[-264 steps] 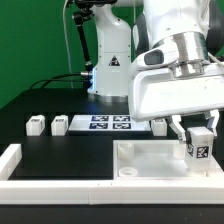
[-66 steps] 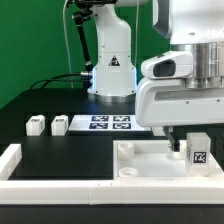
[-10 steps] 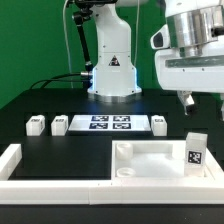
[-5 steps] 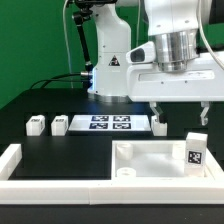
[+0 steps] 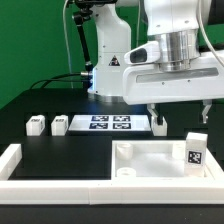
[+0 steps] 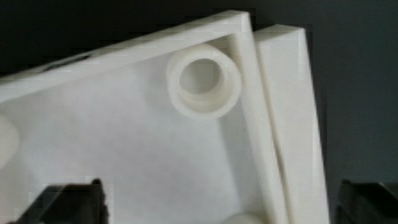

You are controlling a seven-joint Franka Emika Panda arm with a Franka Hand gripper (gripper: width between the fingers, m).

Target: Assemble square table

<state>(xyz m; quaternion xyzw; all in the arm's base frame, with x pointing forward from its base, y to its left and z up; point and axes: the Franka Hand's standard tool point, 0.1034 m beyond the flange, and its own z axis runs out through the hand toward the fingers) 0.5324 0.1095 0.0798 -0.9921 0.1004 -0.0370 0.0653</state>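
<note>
White plastic parts on a matte black table (image 5: 70,150), taken first from the exterior view. Shows the square table's slab (image 5: 150,160) lying flat near the front, toward the exterior view's right, with raised round sockets at its corners. Has one upright leg (image 5: 195,152) standing on the slab's corner at the exterior view's right, its black-and-white tag facing the camera. Has the gripper (image 5: 178,115) hanging above the slab with its fingers (image 5: 152,118) spread wide, pinching nothing, clear of both slab and upright leg. Further back, lines up the marker board (image 5: 108,123) with three loose legs: the first loose leg (image 5: 37,124) and second loose leg (image 5: 59,124) at the exterior view's left of it, the third loose leg (image 5: 160,123) just beside its other end. Edges the front and the exterior view's left with a long white border rail (image 5: 60,185).

From the wrist view, looks down closely on the slab, showing its raised rim and a round socket (image 6: 201,82) near one corner. Places the border rail just beside the slab's edge, a thin shadowed seam between; cannot tell whether touching. Catches both dark fingertips (image 6: 71,200) far apart, gripping nothing.
</note>
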